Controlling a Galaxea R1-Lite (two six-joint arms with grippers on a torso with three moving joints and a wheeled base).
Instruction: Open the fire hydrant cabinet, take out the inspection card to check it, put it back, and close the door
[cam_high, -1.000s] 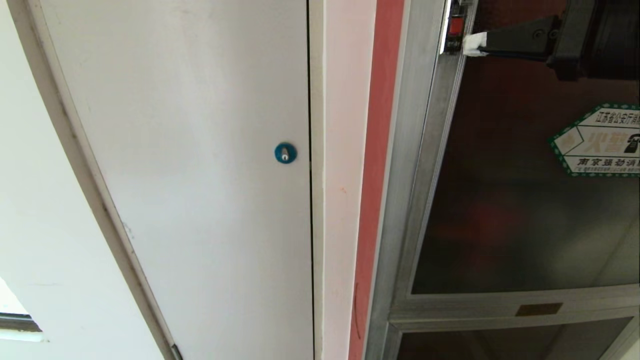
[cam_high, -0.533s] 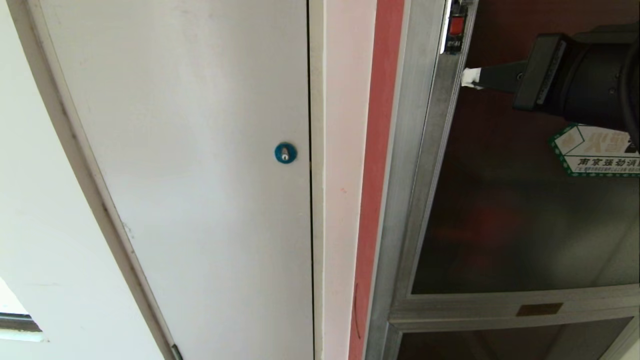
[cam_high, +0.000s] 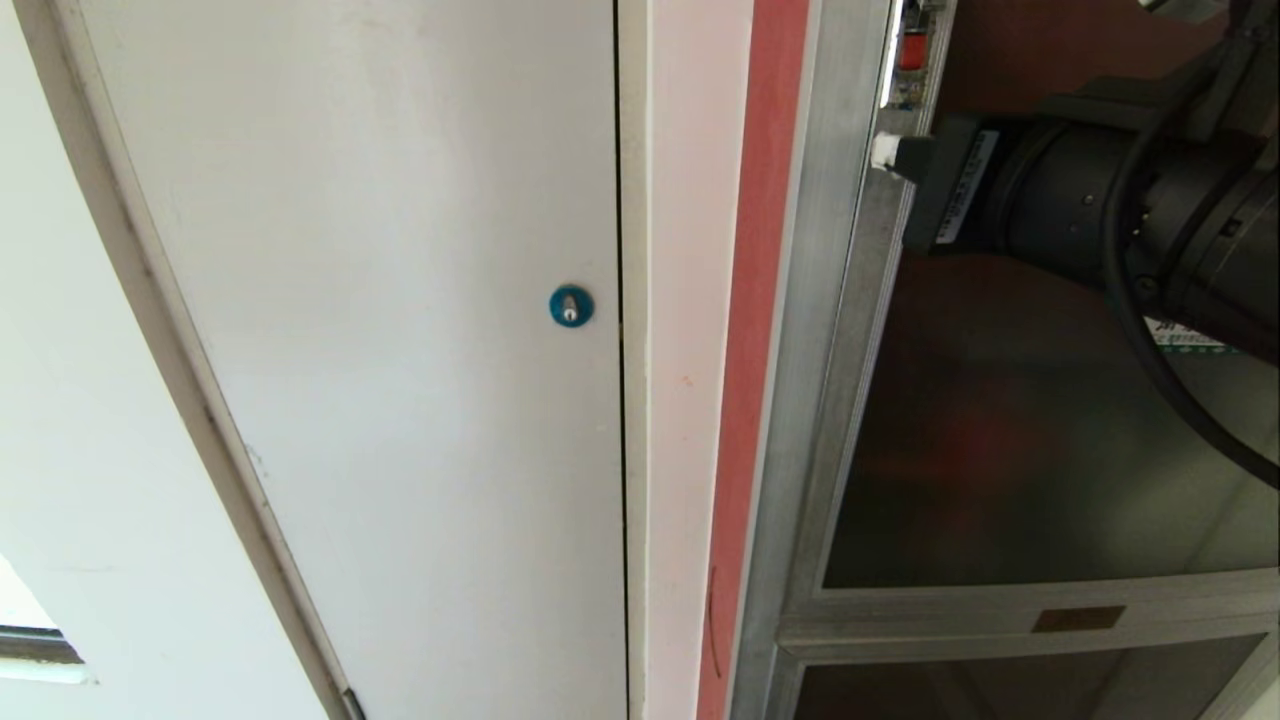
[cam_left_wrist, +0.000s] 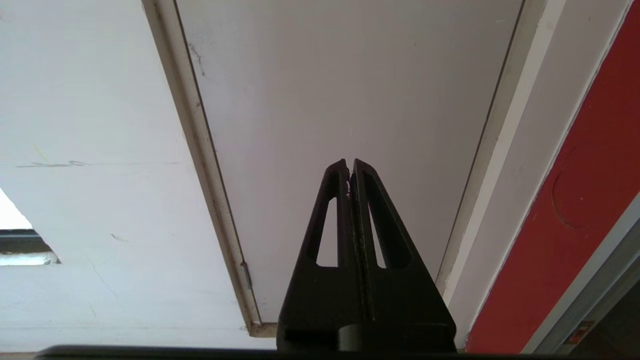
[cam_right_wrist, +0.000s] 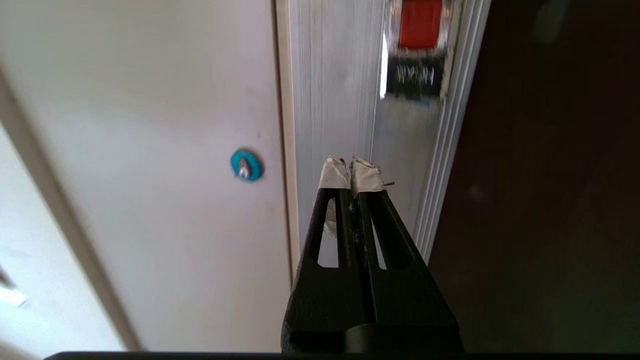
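The right hand (cam_high: 884, 152) reaches in from the right across the dark glass of the door (cam_high: 1000, 450), its taped fingertips (cam_right_wrist: 350, 175) pressed together with nothing between them, and their tips lie at the door's silver frame edge just below the small red latch tab (cam_right_wrist: 420, 22). The fire hydrant cabinet (cam_high: 805, 400) is shut: the door sits flush in its frame, so the inspection card is presumably inside, and it shows in no view. The step in hand looks like getting the door open. To do it well, the closed fingertips should work as a thin wedge or pusher at the seam between door frame and cabinet frame, close to the latch, not on the glass. Whether the tips already touch the metal or hover just off it is hard to say, since the wrist view is blurred there. The approach should stay square to the seam and low in force, because taped tips can skid along brushed aluminium and slip onto the white panel (cam_high: 400, 300) with its blue round lock (cam_high: 570, 305), which is not the target. Once the edge lifts, the pull should follow the door's arc instead of dragging straight out. The left hand (cam_left_wrist: 350, 172), fingers likewise together and empty, sits parked facing the white panel.
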